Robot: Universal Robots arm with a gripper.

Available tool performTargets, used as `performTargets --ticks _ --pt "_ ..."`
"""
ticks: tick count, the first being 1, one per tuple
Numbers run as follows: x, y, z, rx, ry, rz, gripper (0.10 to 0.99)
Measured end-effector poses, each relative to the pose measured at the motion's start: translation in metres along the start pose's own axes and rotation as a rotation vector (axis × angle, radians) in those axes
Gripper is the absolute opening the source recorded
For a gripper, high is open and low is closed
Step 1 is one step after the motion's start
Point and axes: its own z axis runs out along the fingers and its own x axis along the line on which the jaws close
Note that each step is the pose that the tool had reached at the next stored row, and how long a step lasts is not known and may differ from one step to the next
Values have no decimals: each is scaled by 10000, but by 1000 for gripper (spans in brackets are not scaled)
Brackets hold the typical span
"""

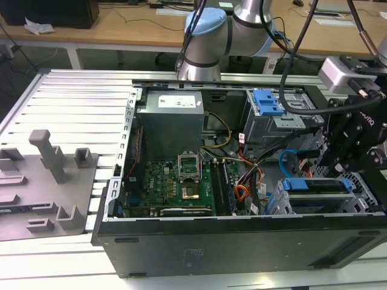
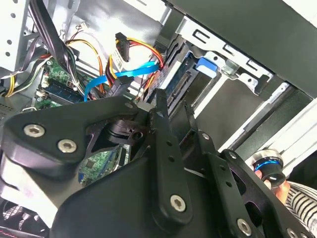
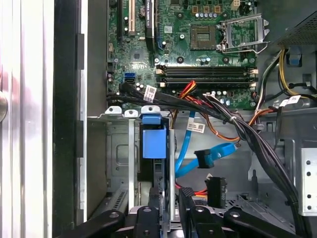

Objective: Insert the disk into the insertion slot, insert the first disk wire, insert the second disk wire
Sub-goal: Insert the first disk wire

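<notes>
The disk [image 1: 317, 185], silver in a bright blue carrier, lies inside the insertion slot [image 1: 279, 202], a grey perforated cage at the case's front corner on the exterior view's right. Its blue carrier end [image 3: 153, 141] faces my gripper [image 3: 171, 199]. My gripper [image 1: 341, 163] hovers just above and behind the disk, its fingers [image 2: 161, 111] a narrow gap apart with nothing between them. A loose blue flat wire [image 3: 212, 154] and a black plug [image 3: 216, 191] on orange and red leads hang beside the cage. Both the wire [image 2: 133, 73] and the plug [image 2: 122, 49] are unplugged from the disk [image 2: 184, 74].
A taller grey bay with a blue latch [image 1: 267, 101] stands behind the cage. The motherboard [image 1: 181, 178] and power supply [image 1: 172, 118] occupy the case. Black cable bundles [image 3: 247, 134] cross near the cage. A striped sleeve [image 2: 296, 196] shows outside the case wall.
</notes>
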Motion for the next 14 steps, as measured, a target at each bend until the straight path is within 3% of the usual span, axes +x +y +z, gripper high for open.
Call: performTargets --ticks 4,12,14 --pt "-65 1 -1 1 50 2 302" --pt "-300 6 -8 3 174 8 302" --pt "-304 8 -2 3 173 7 302"
